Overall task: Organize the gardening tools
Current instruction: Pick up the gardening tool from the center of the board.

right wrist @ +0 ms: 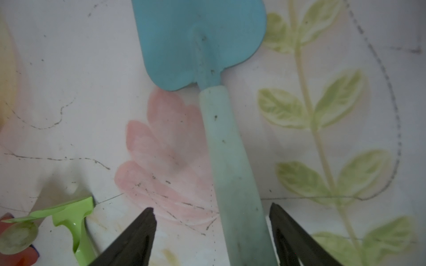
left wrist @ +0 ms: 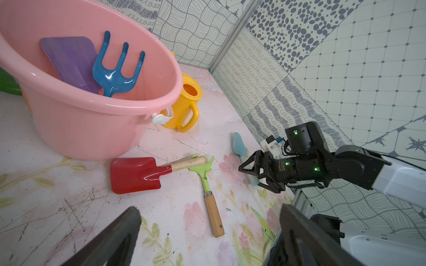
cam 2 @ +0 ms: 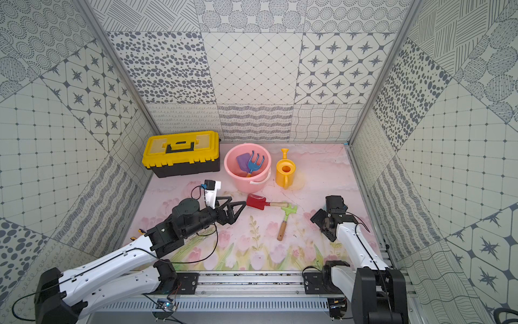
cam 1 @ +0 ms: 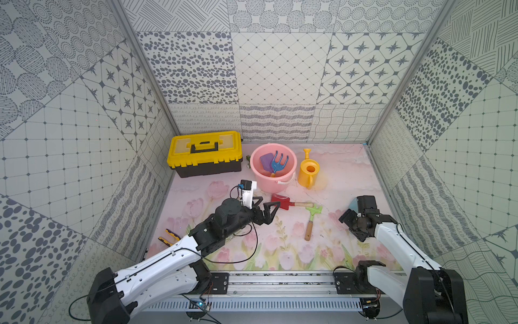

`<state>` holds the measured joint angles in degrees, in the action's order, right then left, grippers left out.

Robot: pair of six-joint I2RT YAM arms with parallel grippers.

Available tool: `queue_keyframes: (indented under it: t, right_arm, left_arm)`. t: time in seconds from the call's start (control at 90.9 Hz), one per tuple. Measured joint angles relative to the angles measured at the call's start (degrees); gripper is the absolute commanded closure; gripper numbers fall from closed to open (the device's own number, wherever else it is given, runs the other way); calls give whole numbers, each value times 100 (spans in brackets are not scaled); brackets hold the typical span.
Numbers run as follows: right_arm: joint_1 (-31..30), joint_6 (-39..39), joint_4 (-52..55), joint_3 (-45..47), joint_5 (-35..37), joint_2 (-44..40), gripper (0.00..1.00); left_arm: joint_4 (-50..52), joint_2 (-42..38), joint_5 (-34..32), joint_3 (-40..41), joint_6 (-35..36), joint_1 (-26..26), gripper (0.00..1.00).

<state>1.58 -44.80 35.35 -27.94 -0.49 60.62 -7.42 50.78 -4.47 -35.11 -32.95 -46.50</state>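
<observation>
A pink bucket at the back holds a purple scoop and a blue fork. In front of it on the flowered mat lie a red spade and a green rake, whose head touches the spade's wooden handle. My left gripper hangs open just left of the spade's blade, holding nothing. On the right lies a light-blue trowel. My right gripper points down over it, open, with its handle between the jaws: close to one finger, a gap at the other.
A shut yellow-and-black toolbox stands at the back left. A yellow watering can stands right of the bucket. Yellow-and-black pliers lie at the left under my left arm. Patterned walls close in three sides.
</observation>
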Motion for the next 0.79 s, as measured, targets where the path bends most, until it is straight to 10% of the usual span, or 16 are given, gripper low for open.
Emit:
queue_keyframes:
  t: [0.385,0.792]
  right_arm:
    - [2,70,17,39,-105,-57,96]
    - [-1384,291,-212,-238,195,-1488,98]
  left_arm:
    - [0,20,4,0,-2,0,1]
    - [9,433,-127,-9,46,0,1]
